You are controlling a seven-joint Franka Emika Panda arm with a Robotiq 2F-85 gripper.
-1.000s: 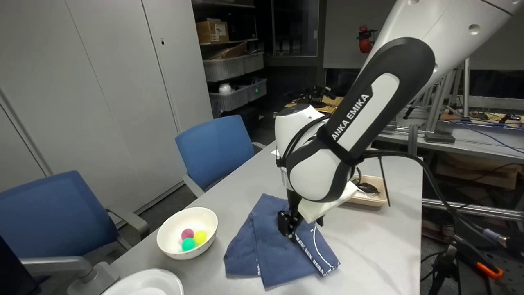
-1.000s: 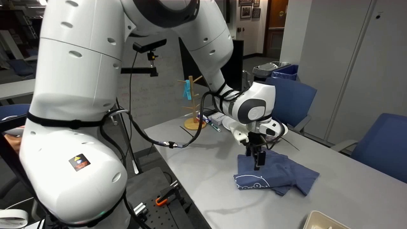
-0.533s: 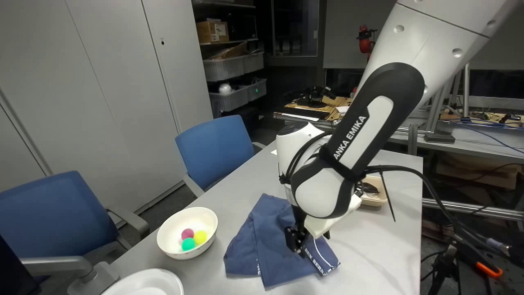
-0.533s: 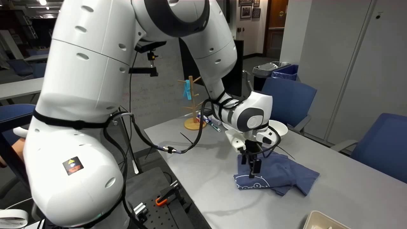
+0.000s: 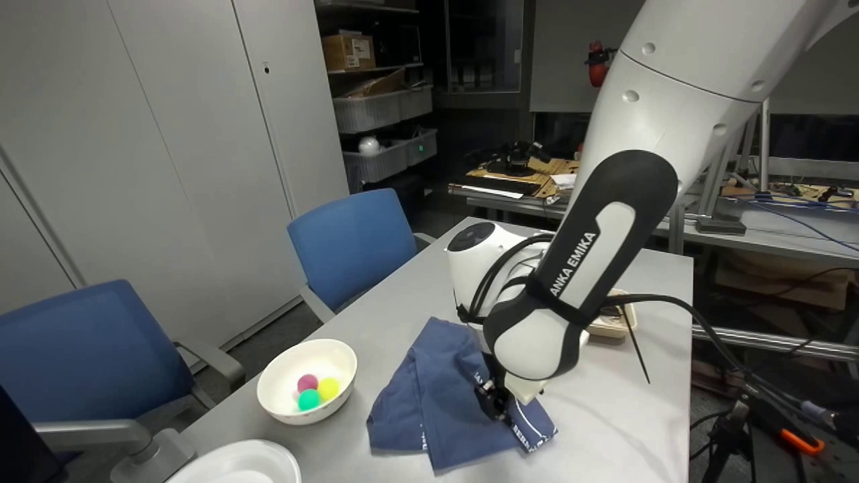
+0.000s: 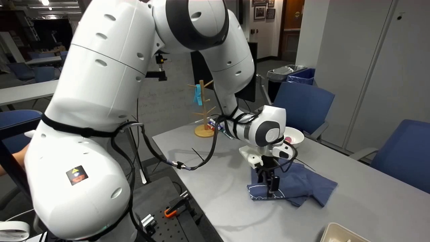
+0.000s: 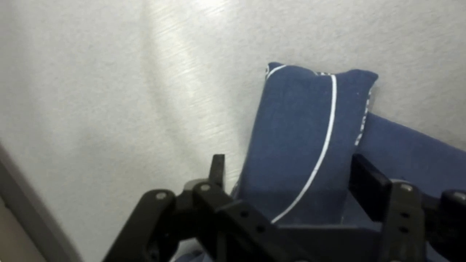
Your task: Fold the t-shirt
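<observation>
A: The white-and-black jointed robot arm point(image 5: 614, 221) and its black two-fingered gripper point(image 7: 288, 163) sit lower than half a second ago, over the white-printed band of the dark navy-blue cloth t-shirt point(image 5: 446, 409)

B: Does the t-shirt shift too?

A: No, it lies folded as before on the flat pale-grey table point(image 5: 604, 429), below the gripper

B: And the fingers point(image 7: 366, 189)?

A: Well apart; in the wrist view the folded band runs toward twelve o'clock between them, one tip between eight and nine o'clock from its middle, the other between three and four; whether either touches cloth, I cannot tell

B: What marks the band?

A: A thin white line, curving down it toward seven o'clock

B: And around the t-shirt?

A: In an exterior view, a deep round white bowl point(image 5: 278, 379) stands near it at nine o'clock, holding a pink ball point(image 5: 307, 382), a yellow ball point(image 5: 329, 388) and a green ball point(image 5: 309, 400); a shallow round white dish point(image 5: 285, 463), cut by the frame, is at eight; a tan rectangular tray point(image 5: 607, 331), partly behind the arm, at two

B: In an exterior view I see a slim wooden peg stand point(image 6: 204, 112) at ten, bearing a light-blue clip point(image 6: 198, 95)
</observation>
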